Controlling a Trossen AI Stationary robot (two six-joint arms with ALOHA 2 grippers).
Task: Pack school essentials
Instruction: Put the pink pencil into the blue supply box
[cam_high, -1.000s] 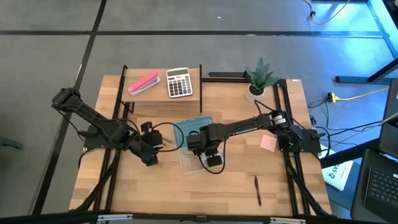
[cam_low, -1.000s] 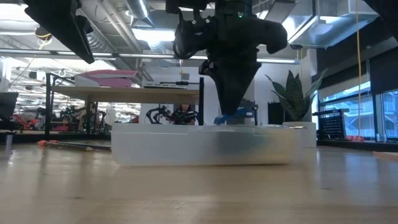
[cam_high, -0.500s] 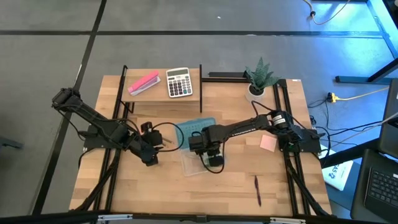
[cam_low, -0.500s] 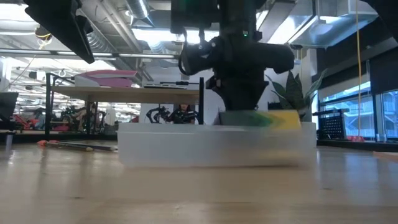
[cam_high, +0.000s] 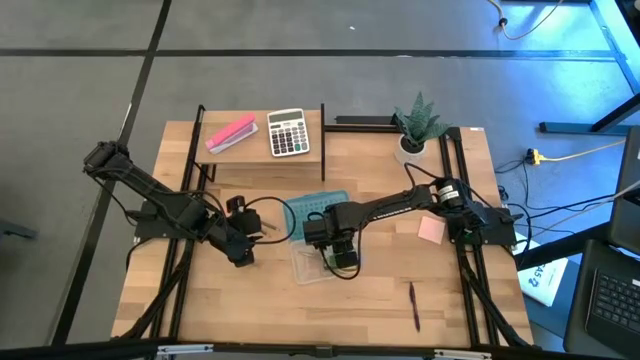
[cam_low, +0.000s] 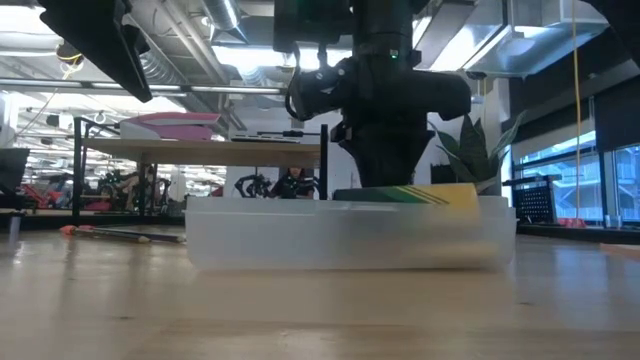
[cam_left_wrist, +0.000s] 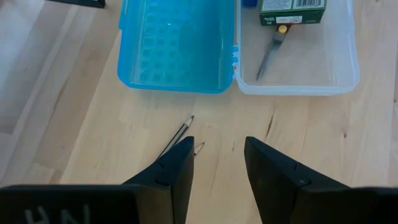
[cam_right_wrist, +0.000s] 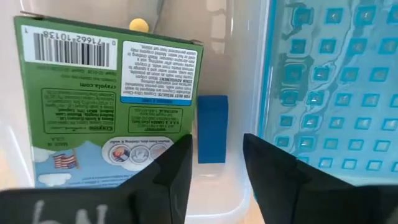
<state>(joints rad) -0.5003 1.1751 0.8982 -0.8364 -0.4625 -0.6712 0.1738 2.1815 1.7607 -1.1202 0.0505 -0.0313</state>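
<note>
A clear tray with its blue lid laid open beside it sits mid-table. In the tray lie the green-backed crayon box, the blue eraser and the yellow-handled scissors. My right gripper points down into the tray, open, one finger on either side of the eraser and apart from it. My left gripper hovers open left of the lid, above the pencil lying on the table. The dark-red pen lies near the table's front right.
At the back stands a raised shelf carrying a pink block and a grey calculator. A potted plant stands back right. A pink note lies right of the tray. Bare wood spreads along the front edge.
My right gripper has come down into the tray with the blue eraser between its fingertips and has opened; the eraser now lies on the tray floor beside the crayon box. In the low view, the crayon box now shows above the tray's rim.
</note>
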